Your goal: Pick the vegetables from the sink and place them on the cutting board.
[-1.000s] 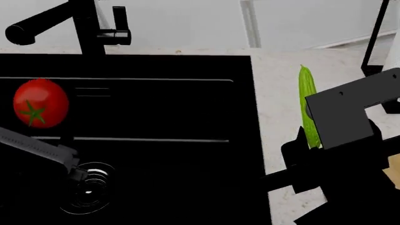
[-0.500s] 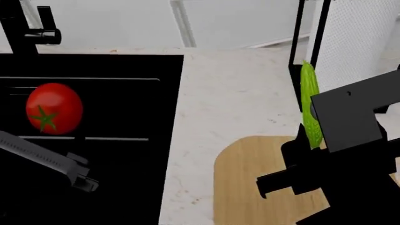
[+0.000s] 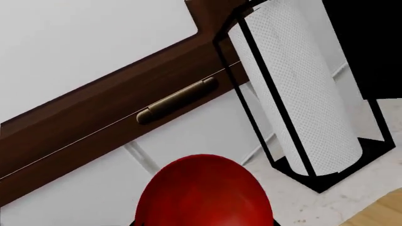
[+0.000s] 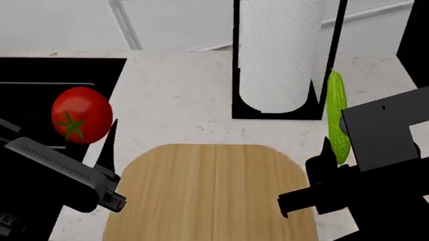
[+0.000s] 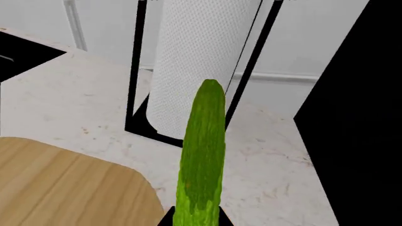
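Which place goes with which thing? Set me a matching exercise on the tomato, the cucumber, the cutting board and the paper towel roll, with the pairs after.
Things:
1. tomato
2. cucumber
3. cutting board
4. paper towel roll

Places:
A. lying flat on the speckled counter, nothing on it
B. held up by the left gripper, by the sink edge
C. standing upright in a black wire holder at the back
D. held by the right gripper, beside the towel holder

Pairs: 1-B, 2-D, 3-A, 4-C
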### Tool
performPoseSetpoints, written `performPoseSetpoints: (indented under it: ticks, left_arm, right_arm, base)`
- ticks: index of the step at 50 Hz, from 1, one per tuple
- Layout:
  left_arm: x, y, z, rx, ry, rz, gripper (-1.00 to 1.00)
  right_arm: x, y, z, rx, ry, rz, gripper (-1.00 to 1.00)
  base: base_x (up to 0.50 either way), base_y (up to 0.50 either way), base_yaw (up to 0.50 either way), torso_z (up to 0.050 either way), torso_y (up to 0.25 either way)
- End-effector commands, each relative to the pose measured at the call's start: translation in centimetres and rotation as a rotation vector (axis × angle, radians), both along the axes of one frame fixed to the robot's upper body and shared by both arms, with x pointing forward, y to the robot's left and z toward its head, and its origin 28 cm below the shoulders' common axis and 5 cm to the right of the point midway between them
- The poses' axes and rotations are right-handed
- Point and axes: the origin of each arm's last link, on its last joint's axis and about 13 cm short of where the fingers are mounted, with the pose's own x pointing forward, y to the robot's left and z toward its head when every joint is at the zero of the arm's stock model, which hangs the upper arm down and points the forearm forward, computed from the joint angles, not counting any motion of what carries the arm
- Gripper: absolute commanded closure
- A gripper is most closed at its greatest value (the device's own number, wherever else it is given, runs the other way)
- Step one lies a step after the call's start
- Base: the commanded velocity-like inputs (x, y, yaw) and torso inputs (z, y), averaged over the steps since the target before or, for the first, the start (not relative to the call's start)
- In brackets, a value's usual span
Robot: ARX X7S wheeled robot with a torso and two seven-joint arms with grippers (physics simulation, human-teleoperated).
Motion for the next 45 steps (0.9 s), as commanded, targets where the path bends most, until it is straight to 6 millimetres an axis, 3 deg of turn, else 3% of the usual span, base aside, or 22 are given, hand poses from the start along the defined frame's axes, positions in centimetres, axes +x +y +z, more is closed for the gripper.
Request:
performPoseSetpoints:
  ticks: [1, 5, 17, 25, 32, 45]
  left_arm:
    - [-0.4, -1.2, 0.4, -0.060, 0.174, -0.060, 1.00]
    - [-0.8, -1.8, 0.5, -0.038, 0.114, -0.117, 1.00]
    - [-0.3, -3.2, 1.5, -0.049, 0.277, -0.070, 1.00]
    - [1.3, -3.6, 1.7, -0.111, 0.379, -0.050, 1.00]
    - [3.5, -3.6, 0.6, -0.173, 0.458, 0.005, 1.00]
    - [4.8, -3.8, -1.1, -0.179, 0.527, 0.045, 1.00]
  right_arm:
    - [0.0, 0.0, -0.3, 0.009, -0.005, 0.001, 1.00]
    - [0.0, -0.1, -0.2, 0.019, -0.016, -0.004, 1.00]
    - [0.3, 0.2, -0.2, 0.010, 0.014, -0.077, 1.00]
    - [0.3, 0.1, -0.5, 0.040, 0.013, -0.088, 1.00]
    - [0.2, 0.2, -0.5, 0.036, 0.016, -0.080, 1.00]
    - [0.3, 0.4, -0.3, 0.025, 0.009, -0.074, 1.00]
  base:
    - [0.00, -0.50, 0.00, 0.000, 0.000]
    - [0.00, -0.50, 0.00, 0.000, 0.000]
    - [0.00, -0.02, 0.00, 0.000, 0.000]
    - [0.00, 0.00, 0.00, 0.000, 0.001]
    - [0.00, 0.00, 0.00, 0.000, 0.000]
    - [0.00, 0.00, 0.00, 0.000, 0.000]
